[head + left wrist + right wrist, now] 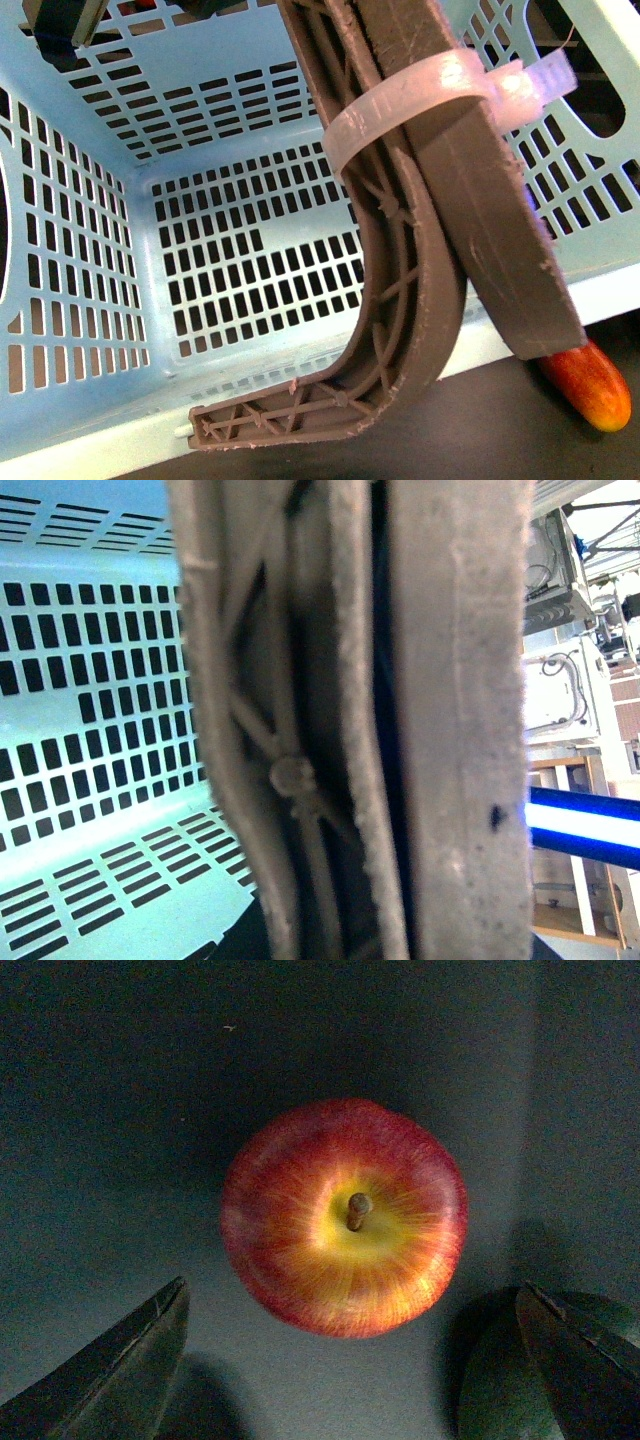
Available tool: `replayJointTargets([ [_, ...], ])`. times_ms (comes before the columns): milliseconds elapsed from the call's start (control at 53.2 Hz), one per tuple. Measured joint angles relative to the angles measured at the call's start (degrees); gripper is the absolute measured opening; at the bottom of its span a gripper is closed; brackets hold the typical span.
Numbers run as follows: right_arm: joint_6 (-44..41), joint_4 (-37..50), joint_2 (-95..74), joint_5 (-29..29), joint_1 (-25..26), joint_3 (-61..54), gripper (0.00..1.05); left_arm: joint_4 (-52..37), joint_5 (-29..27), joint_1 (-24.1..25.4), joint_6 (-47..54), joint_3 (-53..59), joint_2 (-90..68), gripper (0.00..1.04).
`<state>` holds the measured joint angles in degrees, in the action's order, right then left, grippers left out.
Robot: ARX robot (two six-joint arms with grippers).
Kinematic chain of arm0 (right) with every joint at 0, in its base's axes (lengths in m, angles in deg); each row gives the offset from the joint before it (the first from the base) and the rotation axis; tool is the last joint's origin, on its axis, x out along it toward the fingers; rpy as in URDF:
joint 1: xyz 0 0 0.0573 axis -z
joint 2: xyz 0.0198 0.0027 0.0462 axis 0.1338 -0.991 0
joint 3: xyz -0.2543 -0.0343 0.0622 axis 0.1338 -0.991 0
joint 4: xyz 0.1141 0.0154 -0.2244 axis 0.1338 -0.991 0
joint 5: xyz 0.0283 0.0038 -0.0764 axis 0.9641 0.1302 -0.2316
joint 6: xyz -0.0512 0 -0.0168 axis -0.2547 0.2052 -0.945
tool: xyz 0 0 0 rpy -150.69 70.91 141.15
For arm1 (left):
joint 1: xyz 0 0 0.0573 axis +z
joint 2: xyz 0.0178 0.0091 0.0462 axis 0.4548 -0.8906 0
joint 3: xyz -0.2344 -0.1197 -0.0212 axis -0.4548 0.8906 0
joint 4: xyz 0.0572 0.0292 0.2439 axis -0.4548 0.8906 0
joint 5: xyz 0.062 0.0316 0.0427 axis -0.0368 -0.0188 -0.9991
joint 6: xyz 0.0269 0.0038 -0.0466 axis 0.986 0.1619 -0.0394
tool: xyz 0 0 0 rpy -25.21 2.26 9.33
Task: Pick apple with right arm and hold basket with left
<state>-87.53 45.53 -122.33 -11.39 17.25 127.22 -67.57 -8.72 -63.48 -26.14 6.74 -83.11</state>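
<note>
The apple [345, 1217], red with a yellow patch round its short stem, lies stem up on a dark surface in the right wrist view. My right gripper [352, 1288] hangs open above it, one dark finger [120, 1370] on each side, not touching. The apple does not show in the front view. The turquoise basket [90, 300] fills the front view, tilted, its inside bare. Its brown ribbed handles [420, 250] are bound by a white zip tie [440, 90]. In the left wrist view the handles [450, 730] fill the middle, with my left gripper shut on them and its fingers hidden.
A long red-and-yellow fruit [590, 385] lies on the dark table just past the basket's lower right rim. A dark green rounded object [500, 1390] sits under my right gripper's other finger, close to the apple. Shelving and a blue bar [585, 825] stand behind the handles.
</note>
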Motion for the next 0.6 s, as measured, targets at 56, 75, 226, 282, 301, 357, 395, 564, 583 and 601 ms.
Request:
replayJointTargets([
  [56, 0.22, -0.96, -1.16, 0.02, 0.28, 1.55, 0.96, 0.00, 0.04, -0.02, 0.00, 0.00, 0.00, 0.14],
  [75, 0.31, -1.29, -1.46, 0.00, 0.37, 2.10, 0.96, 0.00, 0.04, -0.02, 0.00, 0.00, 0.00, 0.14],
  [226, 1.46, -3.19, -3.78, 0.09, 0.57, 5.11, 0.96, 0.00, 0.04, -0.02, 0.00, 0.00, 0.00, 0.14],
  [282, 1.88, -3.74, -4.44, 0.28, 0.57, 6.08, 0.96, 0.00, 0.02, -0.02, 0.00, 0.00, 0.00, 0.14],
  [301, 2.05, -4.00, -4.81, 0.44, 0.57, 6.54, 0.96, 0.00, 0.02, -0.02, 0.00, 0.00, 0.00, 0.14],
  [357, 2.27, -4.46, -5.22, 0.59, 0.55, 7.19, 0.96, 0.00, 0.02, -0.02, 0.00, 0.00, 0.00, 0.14],
  [395, 2.58, -4.76, -5.73, 0.66, 0.48, 7.80, 0.96, 0.00, 0.02, -0.02, 0.00, 0.00, 0.00, 0.14],
  [564, 3.74, -6.05, -7.63, 0.68, 0.11, 10.12, 0.96, 0.00, 0.02, -0.02, 0.00, 0.00, 0.00, 0.14],
  [583, 3.82, -6.12, -7.74, 0.68, 0.09, 10.29, 0.96, 0.00, 0.02, -0.02, 0.00, 0.00, 0.00, 0.14],
  [601, 3.87, -6.19, -7.85, 0.68, 0.09, 10.43, 0.96, 0.00, 0.02, -0.02, 0.00, 0.00, 0.00, 0.14],
])
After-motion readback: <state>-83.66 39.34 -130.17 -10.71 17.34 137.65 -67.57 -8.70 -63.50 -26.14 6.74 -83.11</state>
